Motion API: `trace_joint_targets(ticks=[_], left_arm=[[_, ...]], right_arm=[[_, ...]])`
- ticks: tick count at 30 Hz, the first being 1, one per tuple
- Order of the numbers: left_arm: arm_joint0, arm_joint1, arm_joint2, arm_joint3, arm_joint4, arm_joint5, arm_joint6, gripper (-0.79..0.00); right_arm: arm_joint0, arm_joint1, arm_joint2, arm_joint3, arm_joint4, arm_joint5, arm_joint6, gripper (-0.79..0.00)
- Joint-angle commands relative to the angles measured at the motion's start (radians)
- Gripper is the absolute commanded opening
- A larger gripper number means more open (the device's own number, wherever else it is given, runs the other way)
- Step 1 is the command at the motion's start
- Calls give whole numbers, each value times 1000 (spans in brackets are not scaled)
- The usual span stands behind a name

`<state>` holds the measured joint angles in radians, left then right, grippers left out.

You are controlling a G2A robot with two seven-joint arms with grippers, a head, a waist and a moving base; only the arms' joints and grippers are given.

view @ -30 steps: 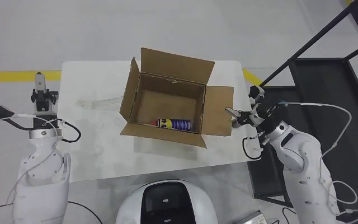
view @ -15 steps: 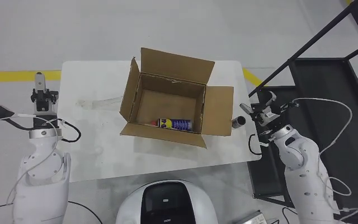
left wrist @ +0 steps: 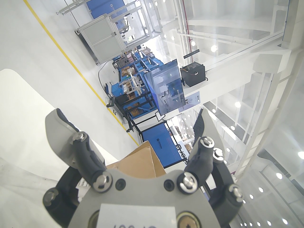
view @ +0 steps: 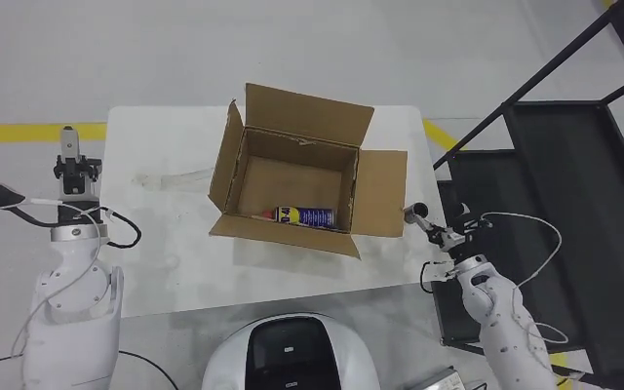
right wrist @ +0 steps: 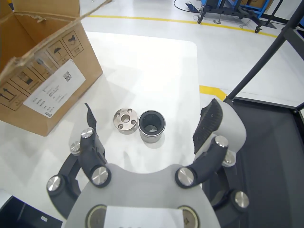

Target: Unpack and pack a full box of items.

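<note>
Your right pincer is spread and empty. The sleeve and flange stand just ahead of it, touching each other, with the box beside them. If you close on the sleeve, a finger may shove the flange or tip the sleeve toward the table edge. The right wrist view separates the two parts. From above they read as one speck, yet there you see the can in the box. Your left pincer, spread too, sits well apart.
</note>
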<state>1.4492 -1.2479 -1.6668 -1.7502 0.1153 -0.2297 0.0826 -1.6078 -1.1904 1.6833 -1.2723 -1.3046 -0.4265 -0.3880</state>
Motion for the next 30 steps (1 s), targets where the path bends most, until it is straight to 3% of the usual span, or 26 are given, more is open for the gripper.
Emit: trace_joint_targets(ticks=[1,4,7,13,18,28,30], left_arm=[[0,0,0,0,0,0,0,0],[0,0,0,0,0,0,0,0],[0,0,0,0,0,0,0,0],[0,0,0,0,0,0,0,0],[0,0,0,0,0,0,0,0],[0,0,0,0,0,0,0,0],[0,0,0,0,0,0,0,0]], right_arm=[[36,-4,-33,65,-38,36,-48,-12],[105,-14,-75,169,-39,86,-62,-9],[165,-20,-107,254,-64,121,-84,-58],[232,-23,-144,401,-111,138,-153,-92],[262,-27,-159,459,-109,144,-188,-240],[319,-40,-205,540,-105,176,-208,-262],[330,-42,-212,553,-105,181,-213,-308]])
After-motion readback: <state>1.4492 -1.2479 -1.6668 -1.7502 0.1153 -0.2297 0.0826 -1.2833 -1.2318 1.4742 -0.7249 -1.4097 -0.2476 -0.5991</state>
